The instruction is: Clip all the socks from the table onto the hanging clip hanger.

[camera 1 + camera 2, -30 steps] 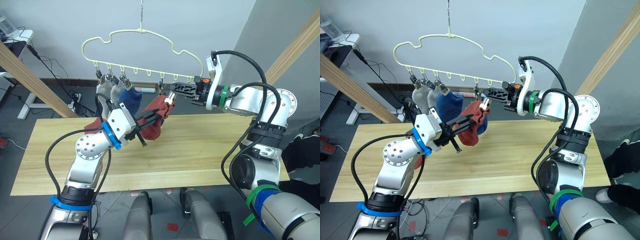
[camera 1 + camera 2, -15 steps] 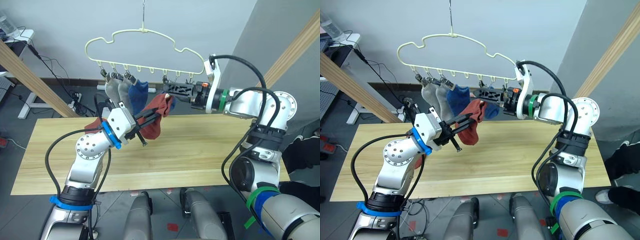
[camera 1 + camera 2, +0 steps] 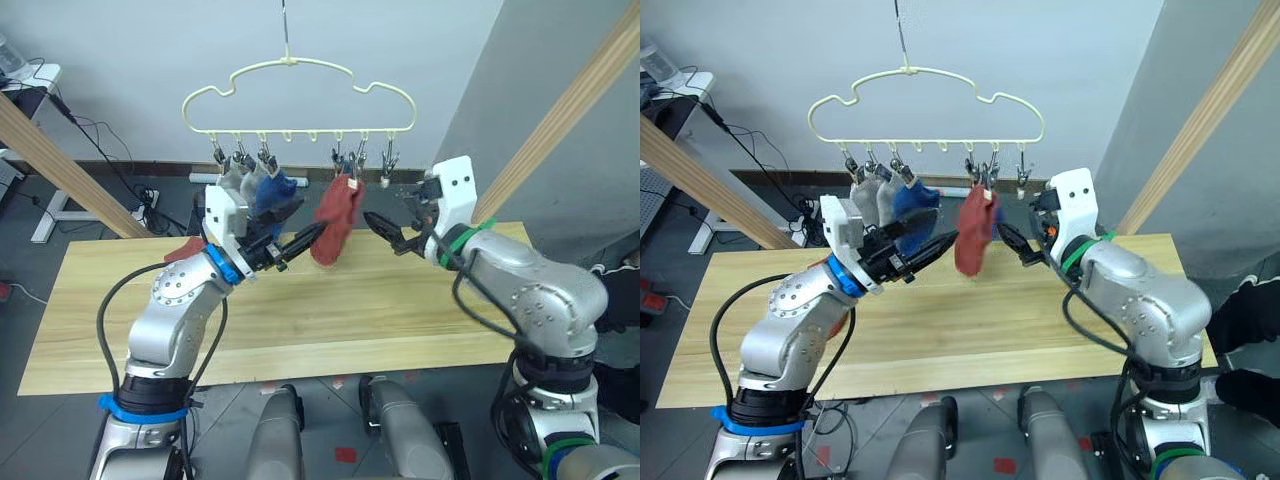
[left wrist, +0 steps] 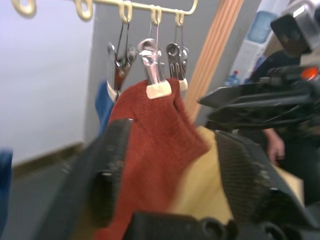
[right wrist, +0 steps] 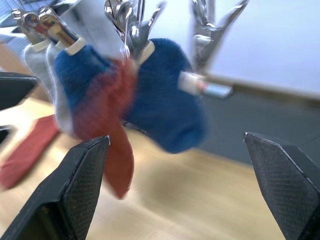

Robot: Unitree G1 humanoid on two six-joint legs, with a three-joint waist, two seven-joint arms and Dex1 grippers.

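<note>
Table: long pale wood top nearest the camera, mostly bare in front.
Left gripper: raised over the table's far half, fingers spread and holding nothing, tips just short of the hanging red sock.
Right gripper: facing it from the other side, jaws likewise released and empty.
Sock on the table: one rust-red sock lies flat at the far left edge, partly hidden behind the left arm; it sits back and to the left of the left gripper, long axis roughly front to back across the table. The left arm is clearly nearer.
Hanging red sock: clipped, dangling between the two grippers.
Clip hanger: cloud-shaped wire farthest back; grey socks and a blue sock clipped at its left, with another blue one behind.
</note>
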